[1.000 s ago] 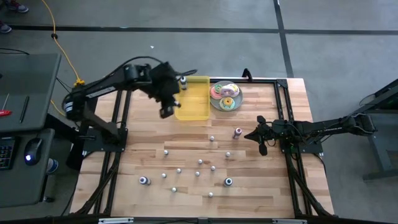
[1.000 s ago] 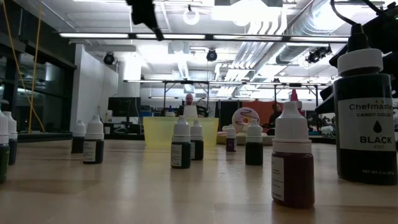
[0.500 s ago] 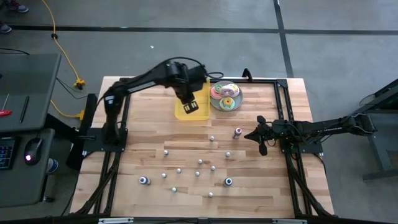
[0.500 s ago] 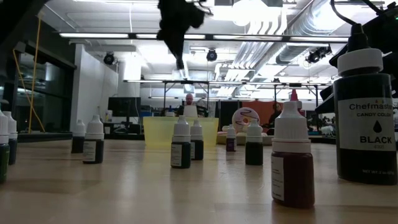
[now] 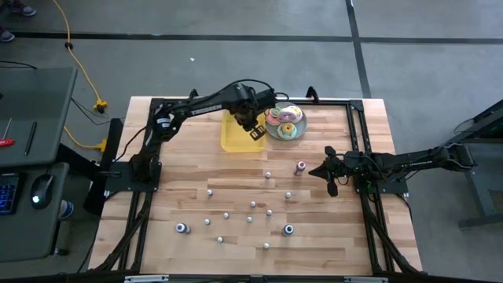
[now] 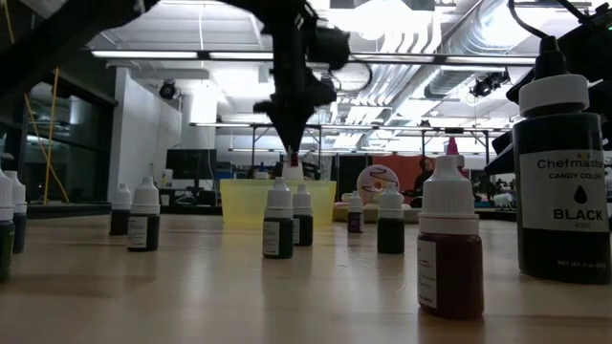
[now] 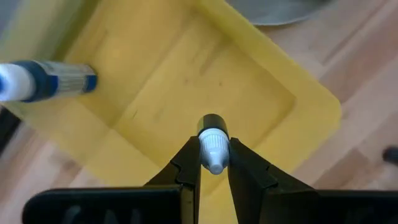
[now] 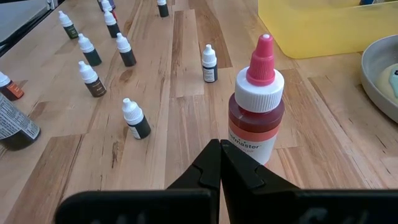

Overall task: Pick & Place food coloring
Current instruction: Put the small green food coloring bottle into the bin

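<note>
My left gripper (image 5: 255, 130) hangs over the right part of the yellow tray (image 5: 233, 138), next to the plate of doughnuts (image 5: 284, 123). It is shut on a small food coloring bottle (image 7: 213, 148) with a white cap and a dark body. One larger blue bottle (image 7: 46, 81) stands upright in the tray (image 7: 186, 74). Several more small bottles (image 5: 251, 206) stand upright on the wood in the middle of the table. My right gripper (image 5: 329, 179) waits shut low at the table's right, behind a red bottle with a pink cap (image 8: 257, 106). My left gripper pinches the small bottle at its white cap (image 7: 214, 138) between the two fingers. The fingers come from above, pointing steeply down. The bottle stays upright with its tip up and its dark body (image 7: 211, 120) below the fingers, lifted clear above the tray floor.
The doughnut plate (image 5: 295, 132) sits just right of the tray. A black frame runs along the table's left, right and far sides. The loose bottles spread over the table's middle and near part, and a large black-labelled bottle (image 6: 562, 172) stands close to the low camera.
My left gripper has swung from beside the tray's left edge toward the table's right, across the tray, and come down low over it. Its wrist has rolled on the way. It has stayed shut on the small bottle.
</note>
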